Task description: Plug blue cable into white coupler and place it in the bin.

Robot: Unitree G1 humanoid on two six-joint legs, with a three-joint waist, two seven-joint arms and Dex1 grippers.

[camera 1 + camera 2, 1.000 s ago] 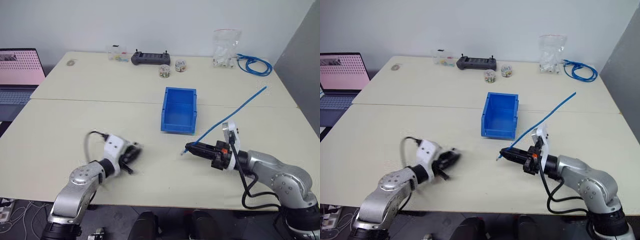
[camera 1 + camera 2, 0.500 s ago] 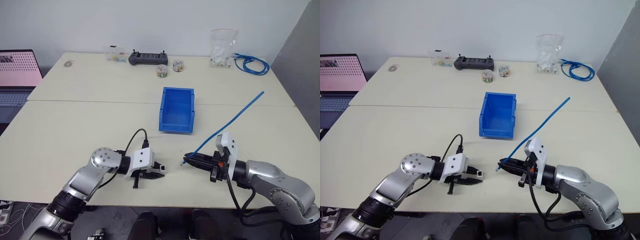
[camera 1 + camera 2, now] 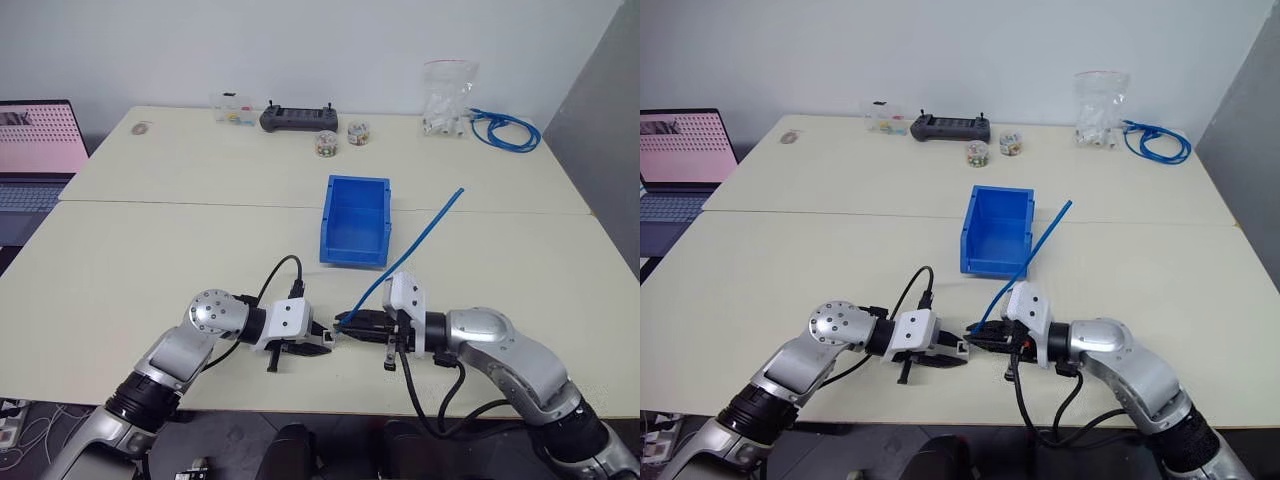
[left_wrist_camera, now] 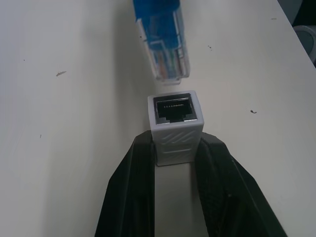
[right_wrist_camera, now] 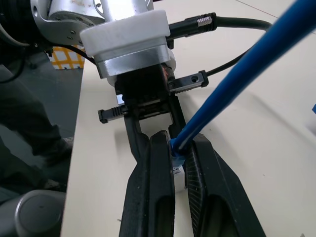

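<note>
Blue cable (image 3: 415,243): light, whippy; your right gripper (image 3: 345,322) pinches it behind the plug, left gripper (image 4: 173,163) clamping rigid white coupler (image 4: 176,123).

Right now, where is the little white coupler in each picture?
Left eye view: coupler near the table's front edge, at the tip of the left gripper.
Right eye view: same place, just left of the cable plug.
Left wrist view: centre, pinched between the black fingers, socket facing the clear plug.
Right wrist view: I cannot make it out.
Shared landmark: the cable.
</note>
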